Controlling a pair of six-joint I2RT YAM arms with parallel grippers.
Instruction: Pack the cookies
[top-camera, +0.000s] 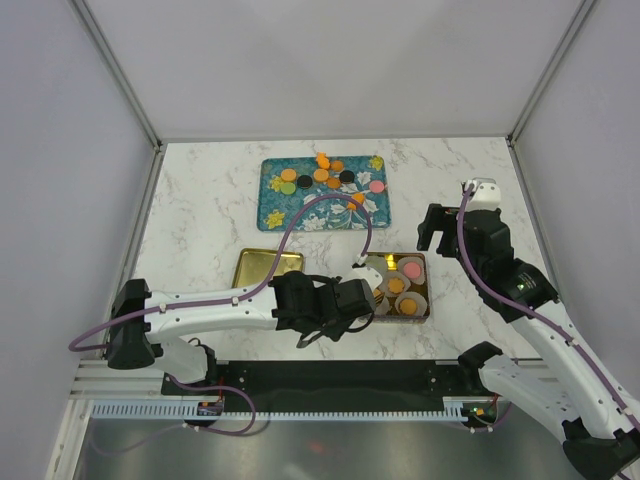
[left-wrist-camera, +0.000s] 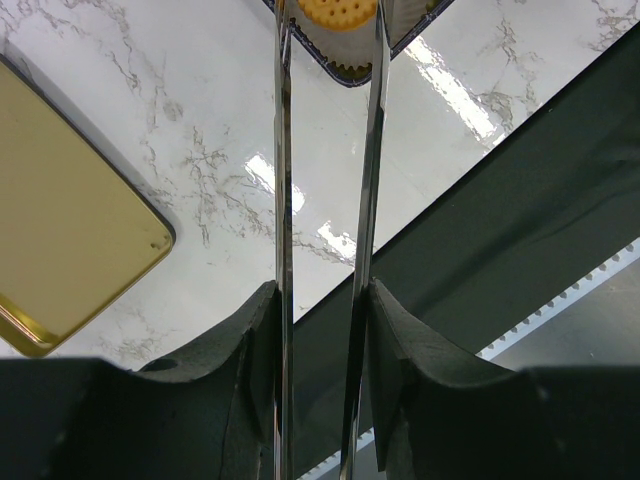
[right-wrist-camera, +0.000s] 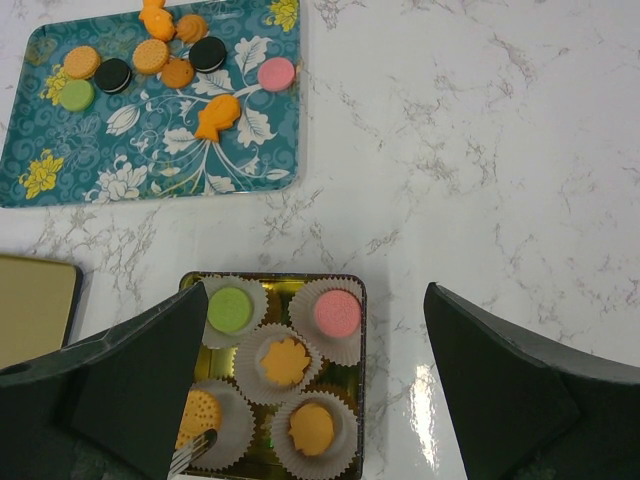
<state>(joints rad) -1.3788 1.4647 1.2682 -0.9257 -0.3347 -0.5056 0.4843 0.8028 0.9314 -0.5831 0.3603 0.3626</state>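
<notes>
**Left pincer pinches a round cookie over the tin**

Left pincer (top-camera: 372, 293) fills its own wrist view. Its two long thin metal blades (left-wrist-camera: 283, 250) stand narrow, and a round orange cookie (left-wrist-camera: 340, 10) sits between their tips, apparently pinched edge to edge. It is just above or already in a white paper cup (left-wrist-camera: 348, 55).

On the white marble worktop (top-camera: 200, 210), a flat gold lid (top-camera: 268, 270) lies furthest left, apart from everything else. At the back is the teal floral tray (right-wrist-camera: 150, 170) with the loose cookies (right-wrist-camera: 151, 55): orange rounds, two black sandwich ones, a green, a pink and two fish-shaped pieces (right-wrist-camera: 217, 117).

Next comes the gold tin (right-wrist-camera: 272, 292), lined with paper cups. It holds a green cookie, a pink one, a leaf-shaped one in the middle and two more orange pieces, the pinched one at the near left. Furthest right, the right pincer (top-camera: 437, 240) hangs over bare worktop beside the tin, spread wide and holding nothing.

The cookies look light, thin and rigid, and I judge them brittle at the rim, so they need only a gentle squeeze. The safest hold is across the widest part, with one blade on each edge. A flat disc on the glossy tray may skid before the blades get under its rim. The fish shape is better taken across its narrow body. The paper cups are flimsy and may shift or fold if a blade catches their crinkled wall.
</notes>
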